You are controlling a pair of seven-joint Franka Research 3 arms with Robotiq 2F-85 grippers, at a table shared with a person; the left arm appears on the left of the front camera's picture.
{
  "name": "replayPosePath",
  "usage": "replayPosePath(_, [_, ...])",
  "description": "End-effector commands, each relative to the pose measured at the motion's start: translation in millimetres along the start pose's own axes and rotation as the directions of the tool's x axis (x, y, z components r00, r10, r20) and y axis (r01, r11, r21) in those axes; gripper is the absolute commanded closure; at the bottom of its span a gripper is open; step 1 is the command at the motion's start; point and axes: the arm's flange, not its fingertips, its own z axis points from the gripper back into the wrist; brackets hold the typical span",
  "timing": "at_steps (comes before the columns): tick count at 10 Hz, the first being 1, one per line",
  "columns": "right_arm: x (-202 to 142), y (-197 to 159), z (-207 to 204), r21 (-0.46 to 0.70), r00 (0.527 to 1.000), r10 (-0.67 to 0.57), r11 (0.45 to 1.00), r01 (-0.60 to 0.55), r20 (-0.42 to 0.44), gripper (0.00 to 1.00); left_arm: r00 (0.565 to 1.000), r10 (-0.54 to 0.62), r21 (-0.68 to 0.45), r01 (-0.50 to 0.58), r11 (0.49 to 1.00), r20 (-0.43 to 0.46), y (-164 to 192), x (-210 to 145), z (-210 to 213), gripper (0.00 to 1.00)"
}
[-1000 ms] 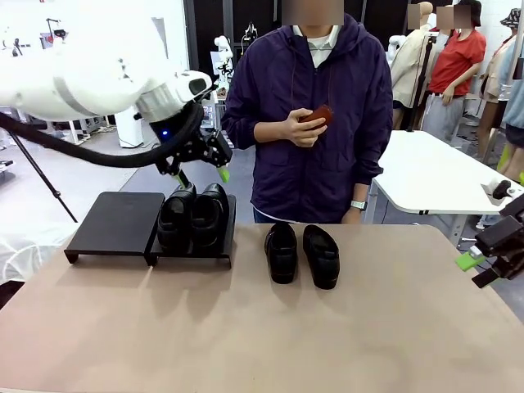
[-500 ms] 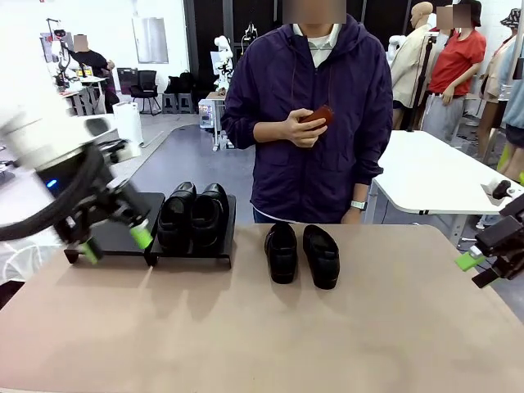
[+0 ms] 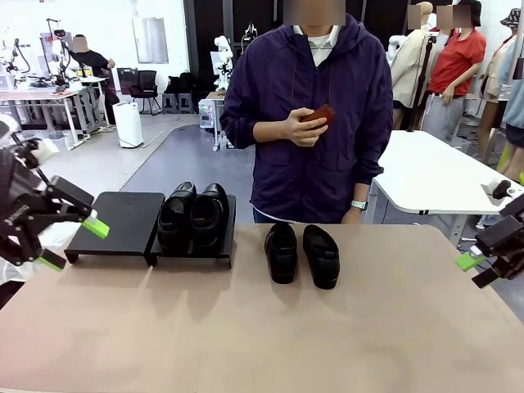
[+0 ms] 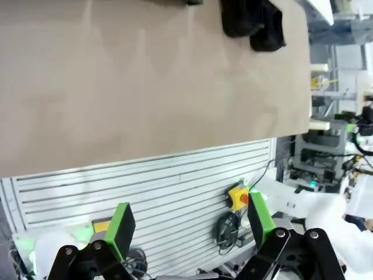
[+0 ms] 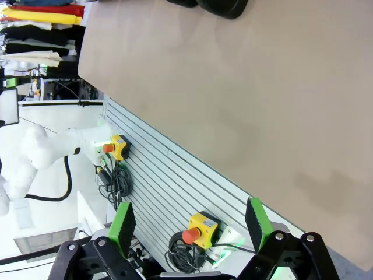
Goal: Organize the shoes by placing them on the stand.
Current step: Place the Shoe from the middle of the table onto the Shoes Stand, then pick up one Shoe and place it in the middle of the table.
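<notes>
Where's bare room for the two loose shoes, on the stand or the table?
Stand: left panel is bare, bordered by the full right panel, which holds two shoes. Table: the whole near half is bare, as is the stretch right of the loose pair. Crowded: the narrow gap between the stand and the loose pair.

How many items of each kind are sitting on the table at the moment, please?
Racked shoes: 2
Loose shoes: 2
Stand: 1
Total: 5
</notes>
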Motion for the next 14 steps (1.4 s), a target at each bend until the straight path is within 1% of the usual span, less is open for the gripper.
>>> replayPosePath(1, [-1, -2, 3, 0.003, 1.000, 0.026, 1.000, -0.026, -0.002, 0.00, 0.998, -0.029, 0.040, 0.031, 0.999, -0.052, -7, -6, -22, 0.00])
replayPosePath(8, [-1, -2, 3, 0.003, 1.000, 0.026, 1.000, -0.026, -0.002, 0.00, 0.998, -0.029, 0.040, 0.031, 0.999, -0.052, -7, -6, -22, 0.00])
replayPosePath(9, [0, 0, 0, 0.000, 1.000, 0.000, 1.000, 0.000, 0.000, 0.00, 0.998, -0.029, 0.040, 0.031, 0.999, -0.052, -7, -6, -22, 0.00])
replayPosePath(10, [17, 39, -27, -0.165, 0.997, -0.031, 0.985, 0.043, 0.073, 0.00, 0.998, -0.029, 0.040, 0.031, 0.999, -0.052, -7, -6, -22, 0.00])
replayPosePath(11, [41, 84, -61, -0.264, 0.997, 0.044, 0.964, -0.025, 0.069, 0.00, 0.998, -0.029, 0.040, 0.031, 0.999, -0.052, -7, -6, -22, 0.00])
replayPosePath(12, [66, 127, -100, -0.328, 0.995, 0.074, 0.943, -0.050, 0.061, 0.00, 0.998, -0.029, 0.040, 0.031, 0.999, -0.052, -7, -6, -22, 0.00])
replayPosePath(13, [80, 155, -134, -0.374, 0.994, 0.073, 0.927, -0.039, 0.078, 0.00, 0.998, -0.029, 0.040, 0.031, 0.999, -0.052, -7, -6, -22, 0.00])
replayPosePath(14, [89, 175, -164, -0.424, 0.992, 0.069, 0.906, -0.020, 0.101, 0.00, 0.998, -0.029, 0.040, 0.031, 0.999, -0.052, -7, -6, -22, 0.00])
